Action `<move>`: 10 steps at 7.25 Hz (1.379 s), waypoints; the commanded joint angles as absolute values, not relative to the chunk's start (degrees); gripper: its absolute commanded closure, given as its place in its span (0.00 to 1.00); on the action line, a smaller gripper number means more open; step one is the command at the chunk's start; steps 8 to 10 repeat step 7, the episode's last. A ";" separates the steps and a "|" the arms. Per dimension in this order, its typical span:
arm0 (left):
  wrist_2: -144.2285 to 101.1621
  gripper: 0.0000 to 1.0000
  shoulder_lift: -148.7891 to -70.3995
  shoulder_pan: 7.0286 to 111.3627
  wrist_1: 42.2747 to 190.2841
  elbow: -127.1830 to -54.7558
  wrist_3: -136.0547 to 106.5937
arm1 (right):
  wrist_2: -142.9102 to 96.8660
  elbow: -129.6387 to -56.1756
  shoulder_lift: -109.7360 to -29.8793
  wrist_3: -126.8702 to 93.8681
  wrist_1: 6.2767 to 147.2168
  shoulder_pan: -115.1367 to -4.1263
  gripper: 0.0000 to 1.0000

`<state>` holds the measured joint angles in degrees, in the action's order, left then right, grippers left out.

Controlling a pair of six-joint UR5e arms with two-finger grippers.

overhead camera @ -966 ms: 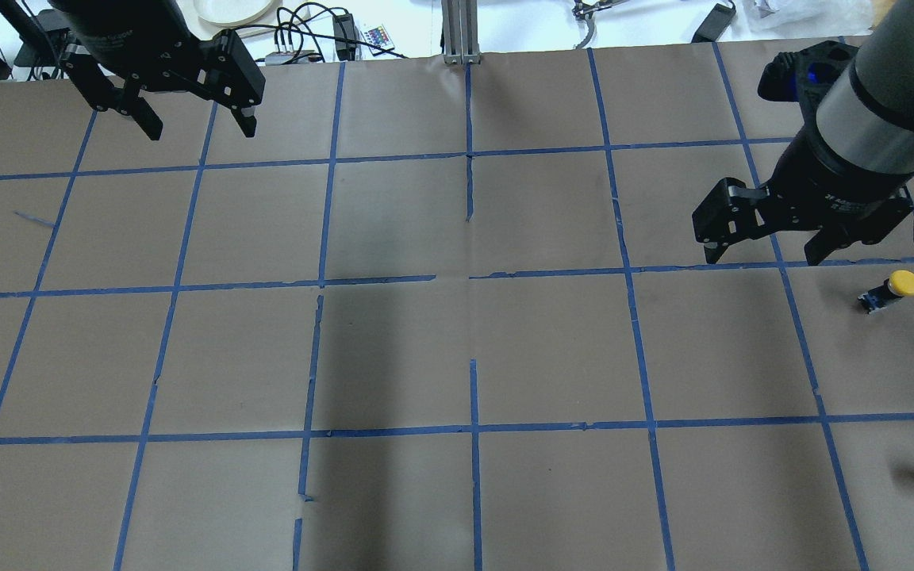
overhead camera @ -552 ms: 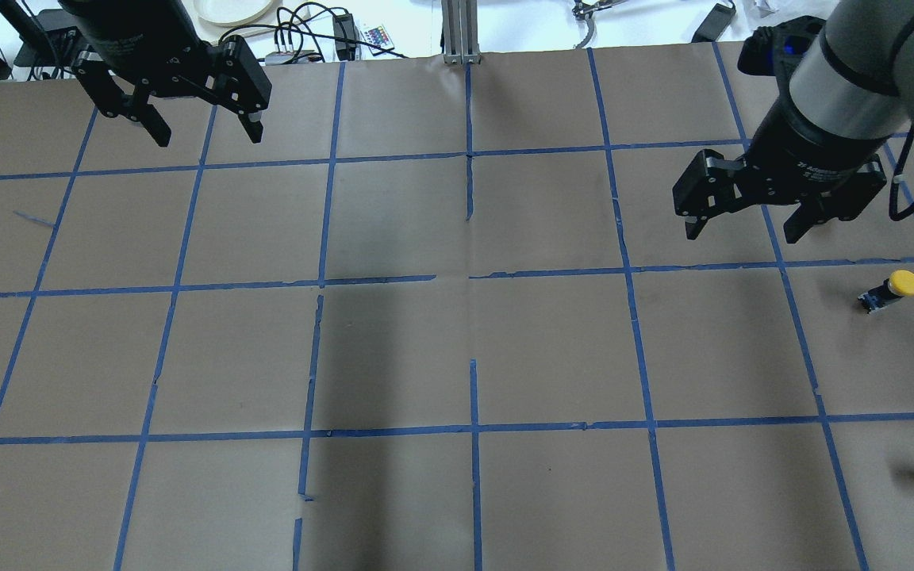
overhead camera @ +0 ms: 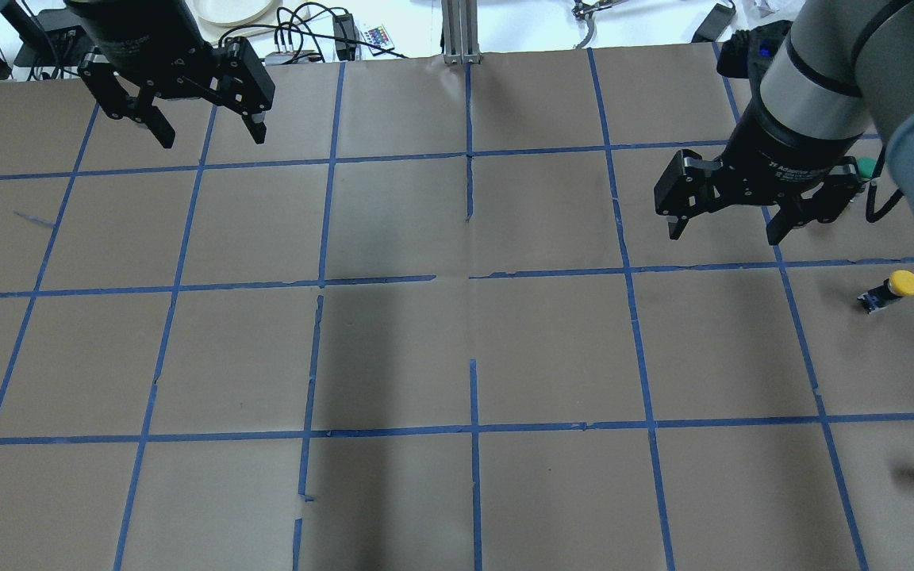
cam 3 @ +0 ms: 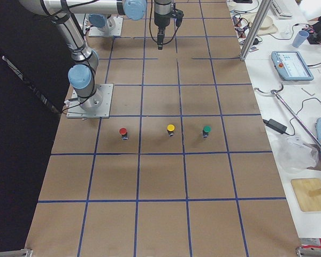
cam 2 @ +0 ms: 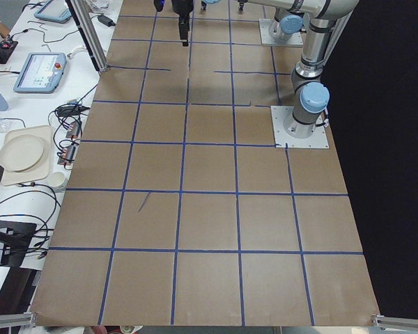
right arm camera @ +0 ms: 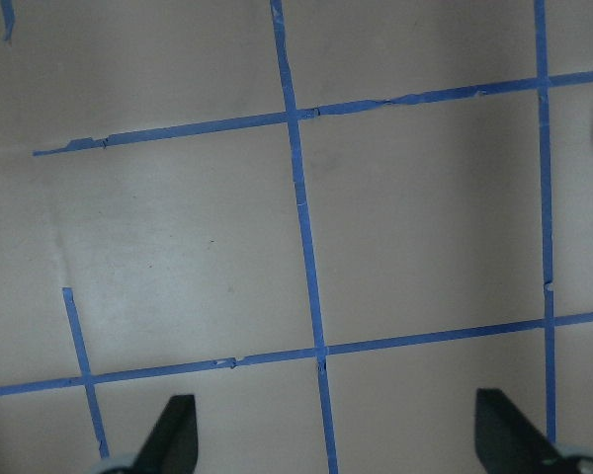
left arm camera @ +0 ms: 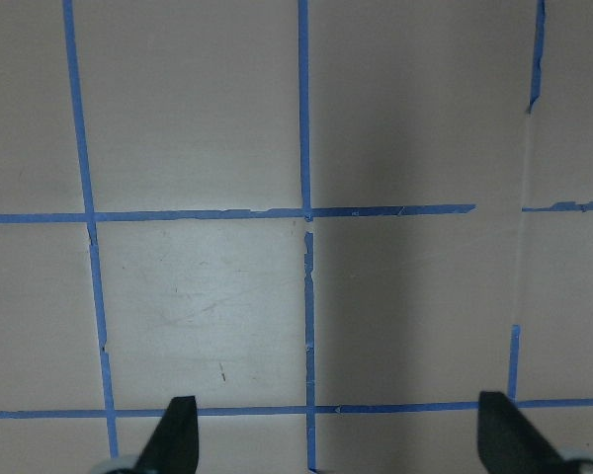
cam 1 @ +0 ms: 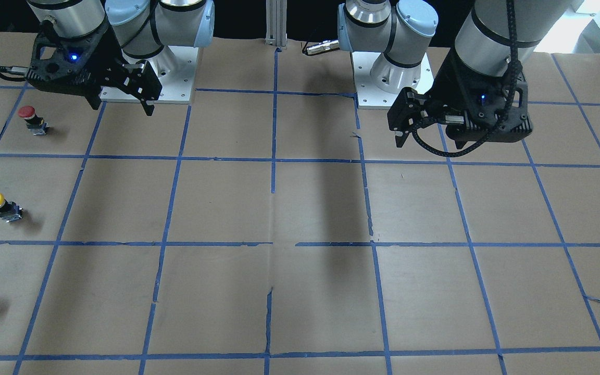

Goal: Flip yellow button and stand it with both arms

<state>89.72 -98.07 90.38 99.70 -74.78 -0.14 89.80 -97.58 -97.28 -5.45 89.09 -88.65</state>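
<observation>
**Currently both grippers released, yellow button (overhead camera: 893,290) sitting clear of them**

We are observing the left gripper (overhead camera: 211,136) hanging above the table (overhead camera: 393,357) at 10 o'clock of the overhead view, its jaws spread wide and gripping nothing. We are seeing the right gripper (overhead camera: 723,233) hovering between 2 and 3 o'clock, likewise spread and empty. Both wrist views are showing only the taped table surface beneath them. The yellow button is sitting at 3 o'clock, near the picture's edge. It is lying toward 4 o'clock from the right gripper and well apart from it. It is appearing to stand on its body, cap uppermost. In the right-side view we are noting a red button (cam 3: 123,131) at its 9 o'clock and a green button (cam 3: 206,130) at its 3 o'clock, all three lining up in one row.
</observation>
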 commanded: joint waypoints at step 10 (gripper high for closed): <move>89.65 0.00 -98.35 90.35 99.67 -74.88 -0.18 | 90.00 -97.82 -97.47 -5.62 89.21 -88.42 0.00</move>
